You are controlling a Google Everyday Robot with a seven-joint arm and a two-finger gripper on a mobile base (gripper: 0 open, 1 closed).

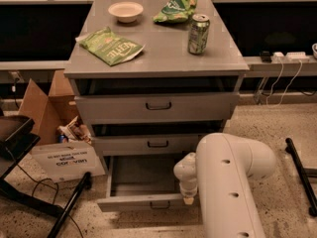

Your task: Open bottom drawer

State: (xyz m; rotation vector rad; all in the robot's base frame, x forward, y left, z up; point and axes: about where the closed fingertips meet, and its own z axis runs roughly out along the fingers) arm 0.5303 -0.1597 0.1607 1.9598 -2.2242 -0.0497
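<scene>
The bottom drawer (141, 202) stands pulled out. My pincer (187, 198) sits at its front panel's right end; whether it grips, I cannot tell.

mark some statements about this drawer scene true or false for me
1. The bottom drawer is pulled out. True.
2. The green can stands upright on the cabinet top. True.
3. The gripper hovers over the can. False: it is low, at the bottom drawer's front panel, right of its handle.
4. The bowl lies in the bottom drawer. False: it sits on the cabinet top.
</scene>
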